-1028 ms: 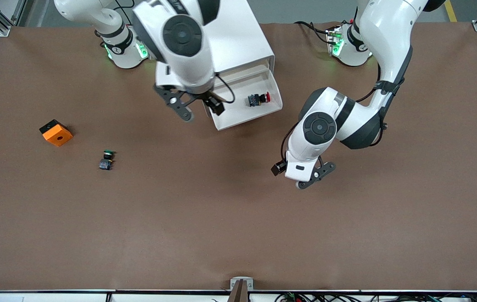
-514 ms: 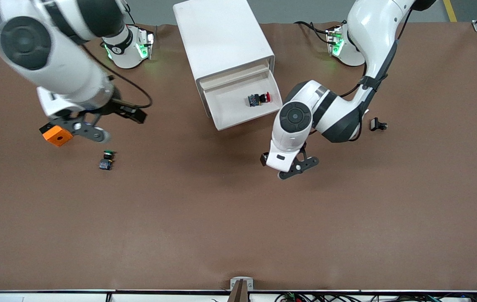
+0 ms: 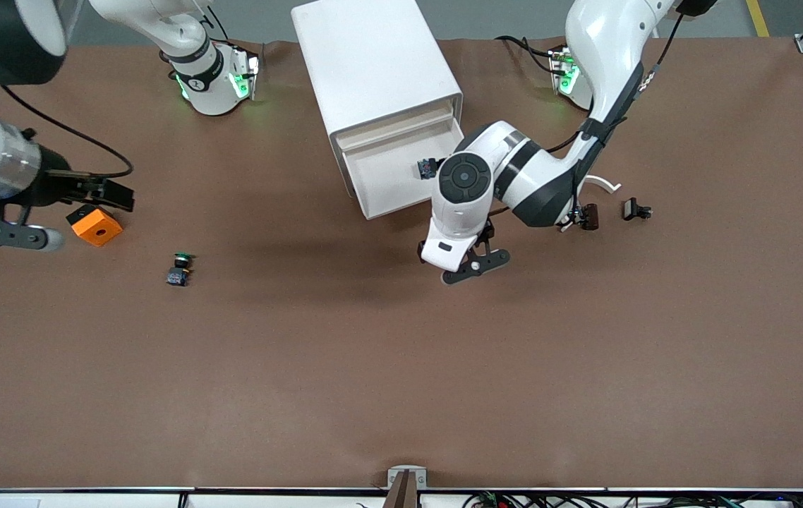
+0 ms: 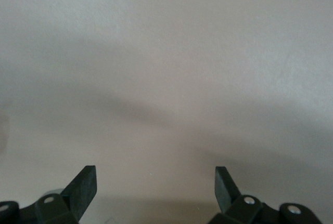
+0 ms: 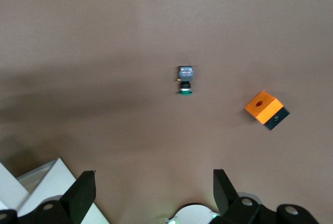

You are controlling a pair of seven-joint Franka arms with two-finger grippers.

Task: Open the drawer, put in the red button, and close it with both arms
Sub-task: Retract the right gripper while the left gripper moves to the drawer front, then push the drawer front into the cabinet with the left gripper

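The white cabinet [image 3: 377, 63] stands between the two arm bases, and its top drawer [image 3: 391, 194] is pulled out. In the drawer lies the red button [image 3: 427, 168]. Only its dark body shows, because the left arm's wrist hides the cap. My left gripper [image 3: 475, 264] [image 4: 156, 182] hangs open and empty over bare table just in front of the drawer. My right gripper [image 3: 20, 236] [image 5: 154, 187] is open and empty at the right arm's end of the table, beside the orange block [image 3: 96, 227] [image 5: 265, 109].
A green-capped button [image 3: 179, 268] [image 5: 185, 81] lies on the mat, nearer the front camera than the orange block. A small black part [image 3: 636, 209] lies toward the left arm's end. A corner of the cabinet [image 5: 41, 182] shows in the right wrist view.
The right arm swung away from over the drawer to its own end of the table, by the orange block. The left gripper moved closer to the drawer's front, and its wrist now covers the red cap.
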